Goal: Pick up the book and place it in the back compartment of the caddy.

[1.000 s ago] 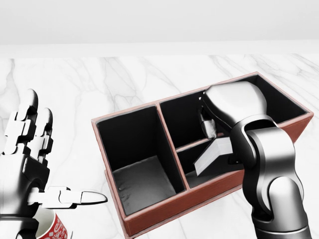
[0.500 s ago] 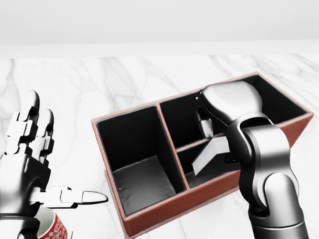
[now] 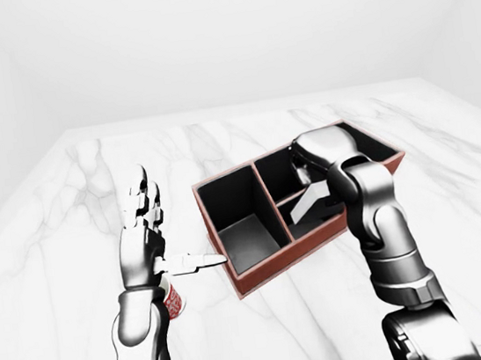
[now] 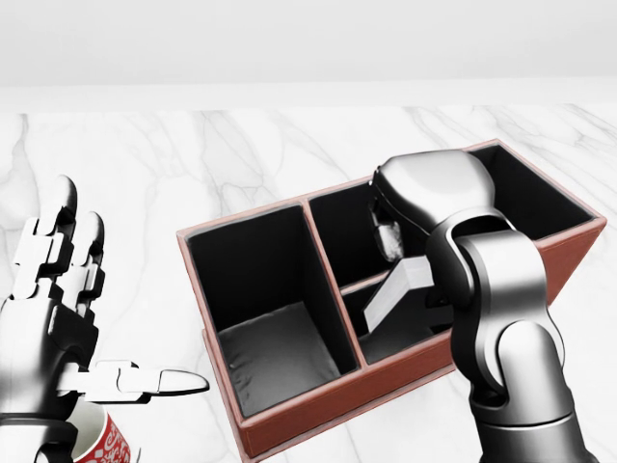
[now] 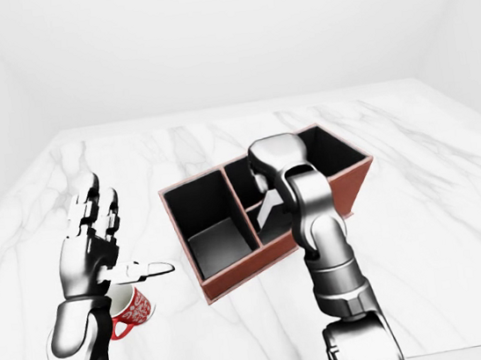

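The caddy (image 4: 318,410) has red-brown walls and a black inside, with one long compartment at the left and two smaller ones in the middle, split by a divider, and another at the far right. My right hand (image 4: 390,236) reaches into the right half and is shut on the grey-white book (image 4: 390,299). The book hangs steeply tilted, its lower end in the lower middle compartment just below the divider. My forearm hides most of the fingers. My left hand (image 4: 106,318) is open, fingers spread, left of the caddy and apart from it.
A red patterned mug (image 5: 132,311) stands under my left hand at the bottom left of the view. The white marble table (image 3: 67,212) stretches to all sides of the caddy. White walls lie beyond its top edge.
My right hand has shifted a little to the left over the caddy. The book has moved left with it and tilted more upright. The left hand has not moved.
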Robot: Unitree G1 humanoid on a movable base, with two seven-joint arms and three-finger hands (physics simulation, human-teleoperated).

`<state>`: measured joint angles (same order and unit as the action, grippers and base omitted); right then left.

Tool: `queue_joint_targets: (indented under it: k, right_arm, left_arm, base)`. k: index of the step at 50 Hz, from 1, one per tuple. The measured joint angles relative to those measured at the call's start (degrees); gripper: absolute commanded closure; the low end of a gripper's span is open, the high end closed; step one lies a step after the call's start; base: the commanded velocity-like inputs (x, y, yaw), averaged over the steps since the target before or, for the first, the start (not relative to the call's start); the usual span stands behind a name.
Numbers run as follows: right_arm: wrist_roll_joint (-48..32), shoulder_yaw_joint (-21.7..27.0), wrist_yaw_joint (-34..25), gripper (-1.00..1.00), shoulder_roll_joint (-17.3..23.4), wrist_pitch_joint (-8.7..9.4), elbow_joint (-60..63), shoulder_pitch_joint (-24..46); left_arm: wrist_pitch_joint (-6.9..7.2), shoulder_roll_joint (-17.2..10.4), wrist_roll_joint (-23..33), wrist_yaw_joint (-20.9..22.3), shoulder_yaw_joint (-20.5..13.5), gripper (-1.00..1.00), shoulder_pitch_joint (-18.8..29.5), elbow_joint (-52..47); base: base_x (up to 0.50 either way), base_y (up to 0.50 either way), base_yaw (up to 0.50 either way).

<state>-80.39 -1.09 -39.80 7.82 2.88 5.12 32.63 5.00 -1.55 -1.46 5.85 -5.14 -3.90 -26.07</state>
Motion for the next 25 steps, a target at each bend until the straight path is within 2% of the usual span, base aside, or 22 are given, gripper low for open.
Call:
queue_joint_targets:
  k: [25]
  right_arm:
    - [-0.1, -0.7, 3.9, 1.0, -0.3, 0.4, -7.1, 2.4]
  left_arm:
    - [0.0, 0.0, -0.1, 0.0, -0.2, -1.0, 0.0, -0.6]
  base:
    - [0.0, 0.0, 0.0]
